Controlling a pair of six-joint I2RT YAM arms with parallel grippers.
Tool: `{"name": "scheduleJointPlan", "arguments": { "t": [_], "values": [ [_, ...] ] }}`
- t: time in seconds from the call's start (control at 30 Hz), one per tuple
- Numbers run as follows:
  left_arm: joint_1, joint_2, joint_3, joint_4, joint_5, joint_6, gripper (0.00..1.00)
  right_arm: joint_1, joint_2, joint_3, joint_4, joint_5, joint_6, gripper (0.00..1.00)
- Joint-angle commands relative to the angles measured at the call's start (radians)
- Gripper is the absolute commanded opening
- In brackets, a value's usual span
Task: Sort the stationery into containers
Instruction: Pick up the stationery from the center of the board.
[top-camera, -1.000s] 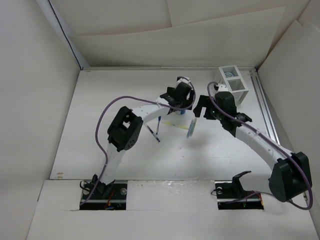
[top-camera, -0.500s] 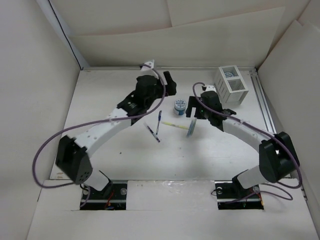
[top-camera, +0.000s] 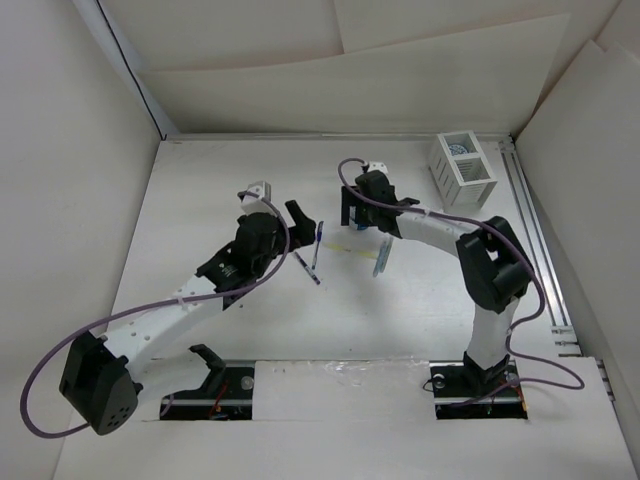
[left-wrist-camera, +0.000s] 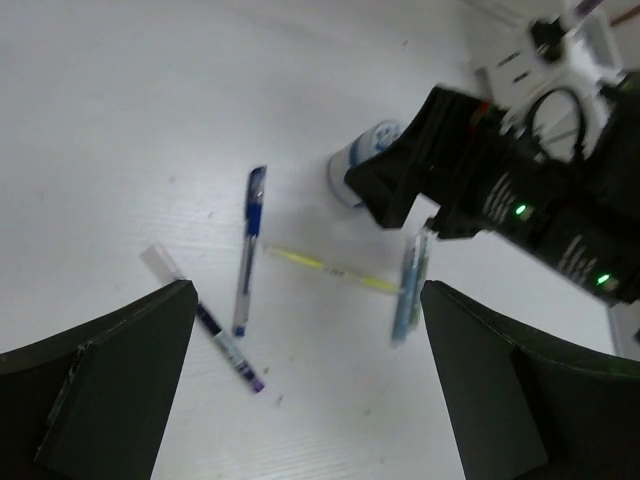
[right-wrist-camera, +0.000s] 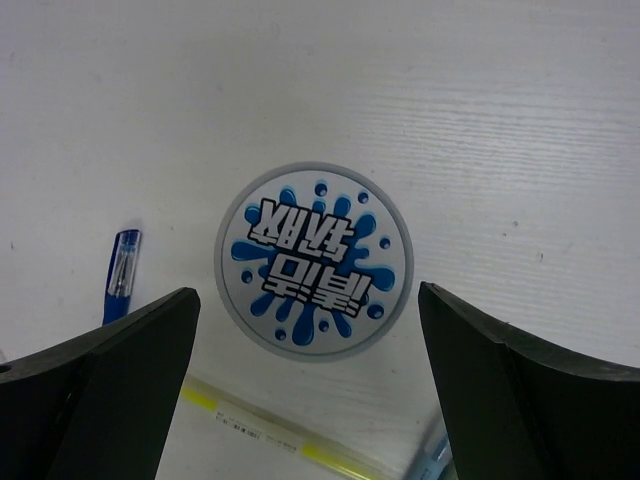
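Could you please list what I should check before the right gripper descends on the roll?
1. Right gripper open: ok.
2. Roll centred between its fingers, seen from the right wrist: ok.
3. Roll lying flat, printed face up: ok.
4. Yellow stick clear of the fingers' path: cannot tell; it lies close beside the roll.
5. Left gripper open and apart from the right one: ok.
6. Room in the organizer box, which already holds a second roll: cannot tell.
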Motion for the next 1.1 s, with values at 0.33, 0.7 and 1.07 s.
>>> {"name": "scheduleJointPlan", "arguments": {
  "t": [0.33,0.7,1.07],
  "values": [
    [-0.014,-0.039,-0.240,-0.066,-0.019,-0.078,0.77,0.041,0.103,0.202,-0.097,0.189,-0.034,0.87],
    [-0.038,0.047,-0.269,-0.027,-0.031,-0.078,0.76,0.041,0.101,0.235,-0.129,0.189,-0.025,0.45],
    [-0.038,0.106,-0.248,0.003,-0.031,-0.069,0.70,-0.249,-0.054,0.553,-0.274,0.120,-0.055,0.40]
  ]
}}
